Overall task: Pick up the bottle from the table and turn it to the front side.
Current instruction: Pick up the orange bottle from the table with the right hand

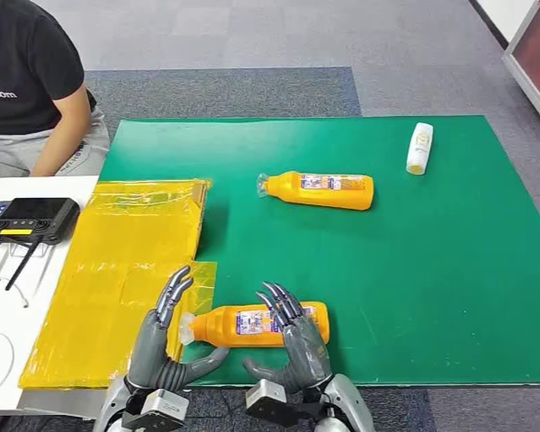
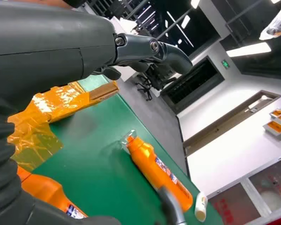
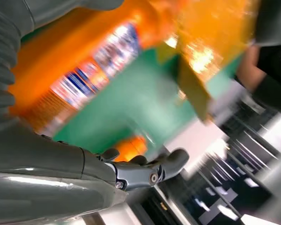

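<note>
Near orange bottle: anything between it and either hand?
Nothing visible. The near orange bottle lies on its side on the green mat, with the left hand at its cap end and the right hand at its body, fingers spread, not yet gripping.

My right hand (image 1: 296, 339) covers part of the near bottle (image 1: 254, 324), so I cannot tell whether my fingers touch it. The right wrist view is smeared with blur; the label (image 3: 93, 65) there is unreadable. The person (image 1: 30, 85) is cut off by the picture's edge (no head visible). The small white bottle (image 1: 419, 148) has print too small to read.
</note>
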Controlling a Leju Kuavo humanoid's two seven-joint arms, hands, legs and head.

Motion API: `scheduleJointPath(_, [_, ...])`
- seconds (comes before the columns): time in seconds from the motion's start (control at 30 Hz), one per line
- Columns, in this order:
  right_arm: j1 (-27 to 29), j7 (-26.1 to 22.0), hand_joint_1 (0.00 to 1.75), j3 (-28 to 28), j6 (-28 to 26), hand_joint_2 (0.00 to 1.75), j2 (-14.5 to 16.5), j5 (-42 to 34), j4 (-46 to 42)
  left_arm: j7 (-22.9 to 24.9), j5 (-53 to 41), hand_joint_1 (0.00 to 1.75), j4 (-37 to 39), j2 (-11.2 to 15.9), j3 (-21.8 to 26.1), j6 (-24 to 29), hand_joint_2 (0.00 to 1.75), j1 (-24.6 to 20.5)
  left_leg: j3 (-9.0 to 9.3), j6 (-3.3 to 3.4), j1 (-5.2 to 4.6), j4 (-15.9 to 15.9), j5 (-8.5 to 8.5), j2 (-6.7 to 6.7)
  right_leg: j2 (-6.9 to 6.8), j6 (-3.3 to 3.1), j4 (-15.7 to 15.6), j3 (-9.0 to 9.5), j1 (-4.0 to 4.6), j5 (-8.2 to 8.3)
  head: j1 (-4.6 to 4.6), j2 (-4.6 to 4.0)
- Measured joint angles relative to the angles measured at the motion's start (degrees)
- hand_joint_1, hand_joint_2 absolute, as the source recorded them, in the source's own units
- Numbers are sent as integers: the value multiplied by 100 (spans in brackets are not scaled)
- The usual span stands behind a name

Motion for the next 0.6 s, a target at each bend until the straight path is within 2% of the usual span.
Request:
scheduleJointPath(0.2, [-71, 257, 0, -1, 233, 175, 60, -140, 380, 11, 28, 0, 60, -22, 0, 70, 175, 26, 1, -1, 0, 0, 0, -1, 1, -1, 0, -1, 1, -1, -1, 0])
scheduleJointPath(0.37, [-141, 992, 0, 1, 681, 175, 189, 19, 541, 142, -54, 0, 95, -26, -1, 213, 175, 121, 33, -2, 1, -1, -16, 1, 4, -6, -1, 25, 2, -10, -1, 0])
scheduleJointPath(0.6, [-214, 1662, 0, 11, 899, 175, 256, 755, 547, 233, -69, 0, 110, -60, -4, 286, 175, 169, 71, 6, 0, -1, -17, 1, 3, -2, -4, 68, 1, -9, 1, 0])
